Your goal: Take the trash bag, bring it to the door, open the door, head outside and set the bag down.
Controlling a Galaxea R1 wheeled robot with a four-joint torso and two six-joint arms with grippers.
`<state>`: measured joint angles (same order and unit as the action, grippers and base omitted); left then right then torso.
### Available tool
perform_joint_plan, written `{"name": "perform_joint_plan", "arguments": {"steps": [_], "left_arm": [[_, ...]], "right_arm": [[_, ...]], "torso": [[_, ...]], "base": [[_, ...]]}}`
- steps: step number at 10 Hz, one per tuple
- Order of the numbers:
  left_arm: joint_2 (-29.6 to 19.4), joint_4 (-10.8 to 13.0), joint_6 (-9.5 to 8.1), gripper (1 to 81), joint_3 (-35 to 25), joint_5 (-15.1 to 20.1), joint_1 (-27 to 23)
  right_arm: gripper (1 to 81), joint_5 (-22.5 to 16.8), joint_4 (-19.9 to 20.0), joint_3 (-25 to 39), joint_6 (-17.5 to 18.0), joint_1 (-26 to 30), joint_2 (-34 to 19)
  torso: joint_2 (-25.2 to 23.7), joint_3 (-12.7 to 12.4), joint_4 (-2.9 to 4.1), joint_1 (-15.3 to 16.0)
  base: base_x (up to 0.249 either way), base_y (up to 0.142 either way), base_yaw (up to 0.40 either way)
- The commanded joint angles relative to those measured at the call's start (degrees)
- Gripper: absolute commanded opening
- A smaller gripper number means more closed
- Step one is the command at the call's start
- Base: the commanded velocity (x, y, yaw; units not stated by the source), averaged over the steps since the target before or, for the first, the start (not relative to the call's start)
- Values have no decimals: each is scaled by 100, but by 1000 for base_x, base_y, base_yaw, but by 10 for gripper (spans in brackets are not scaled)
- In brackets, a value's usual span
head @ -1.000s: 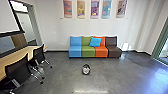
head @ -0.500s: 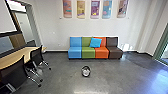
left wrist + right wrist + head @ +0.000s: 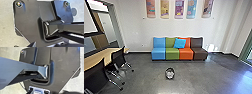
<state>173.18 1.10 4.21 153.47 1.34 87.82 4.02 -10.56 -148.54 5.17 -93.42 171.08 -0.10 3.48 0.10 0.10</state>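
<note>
In the head view a small round thing, dark around its rim and whitish inside, stands on the floor in front of the sofa; I cannot tell whether it is a bin with the trash bag in it. A green-framed glass door or window is at the far right. A dark pointed part of my left gripper shows in the left wrist view, and a dark part of my right gripper in the right wrist view. Nothing held can be made out at either.
A sofa in blue, green, orange and brown stands against the back wall, with a blue cushion on it. At the left are a long wooden table and black wheeled chairs. A doorway is beyond them.
The head camera has moved a little forward: the sofa looks slightly larger, and the chairs have slid toward the left edge. The round thing sits slightly lower in the view.
</note>
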Motion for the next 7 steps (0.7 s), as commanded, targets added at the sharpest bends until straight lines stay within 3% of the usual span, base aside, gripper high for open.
{"name": "perform_joint_plan", "arguments": {"steps": [1, 7], "left_arm": [[15, 40, -7, 811, -18, 350, -217], [50, 22, -7, 811, -18, 349, -226]], "right_arm": [[811, -306, -96, 37, -51, 134, 34], [811, -314, -78, 28, -51, 178, 34]], "torso": [[0, 0, 2, 0], [0, 0, 0, 0]], "base": [[182, -71, 0], [182, -84, 0]]}}
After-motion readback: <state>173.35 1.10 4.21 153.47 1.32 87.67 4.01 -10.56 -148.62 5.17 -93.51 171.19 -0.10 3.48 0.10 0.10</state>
